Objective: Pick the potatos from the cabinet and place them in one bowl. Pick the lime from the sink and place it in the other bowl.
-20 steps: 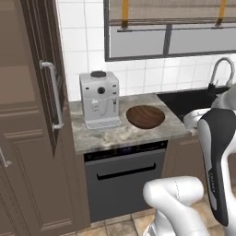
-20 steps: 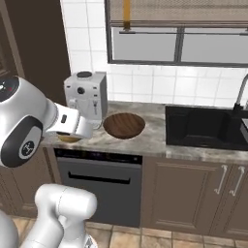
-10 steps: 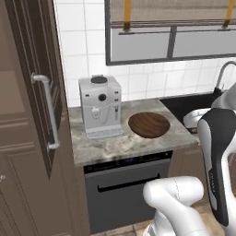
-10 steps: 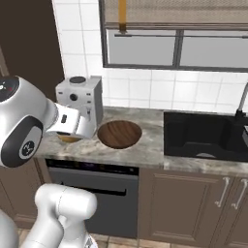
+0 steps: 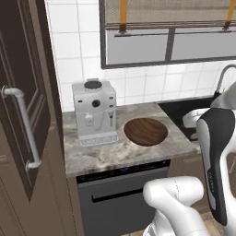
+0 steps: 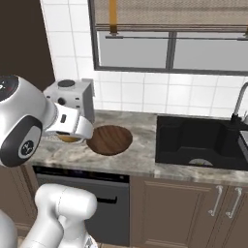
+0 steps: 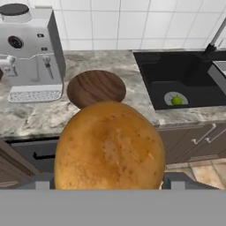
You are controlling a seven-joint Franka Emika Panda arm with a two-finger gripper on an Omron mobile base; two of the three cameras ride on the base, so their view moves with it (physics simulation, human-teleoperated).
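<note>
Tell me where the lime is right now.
The lime lies in the black sink, on the round drain near the front wall, right of the wooden bowl in the hand view.

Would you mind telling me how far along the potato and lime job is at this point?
Nothing is delivered yet: the wooden bowl on the counter beside the coffee machine holds nothing. In hand: a potato sits between the jaws of the gripper, seen close in the hand view. Left: placing it in the bowl, and picking up the lime, which lies in the sink.
</note>
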